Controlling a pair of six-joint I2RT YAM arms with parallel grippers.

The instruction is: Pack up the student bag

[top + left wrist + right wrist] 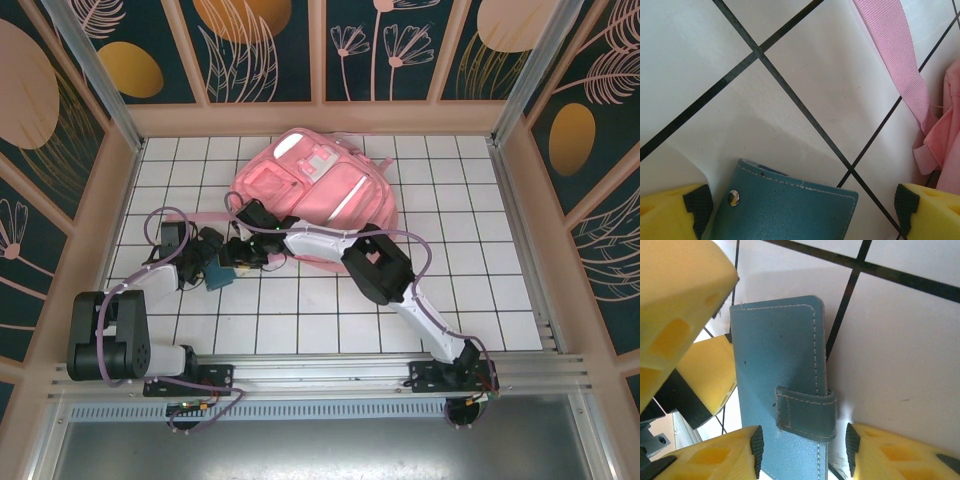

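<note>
The student bag (320,185), a large pink fabric backpack with paler strips and front pockets, lay flat on the far middle of the white tiled table (300,320), front side up. One of its pink webbing straps (890,50) trailed over the tiles toward the left. Both grippers were just off the bag's near-left edge, apart from it, and met over a teal leather wallet with a snap-strap closure (780,350) that lay on the tiles.

The right gripper (802,445) reached across the bag's near edge and pointed down at the wallet. Its jaws were about half spread, with the pads on either side of the closure strap and a thin gap showing beside it, so they were not clamped on anything. The left gripper (802,205) came in from the opposite side with its jaws spread wide. The wallet's corner and metal snap lay between its fingers, untouched, and the bag's fabric showed beyond the right-hand fingertip.
</note>
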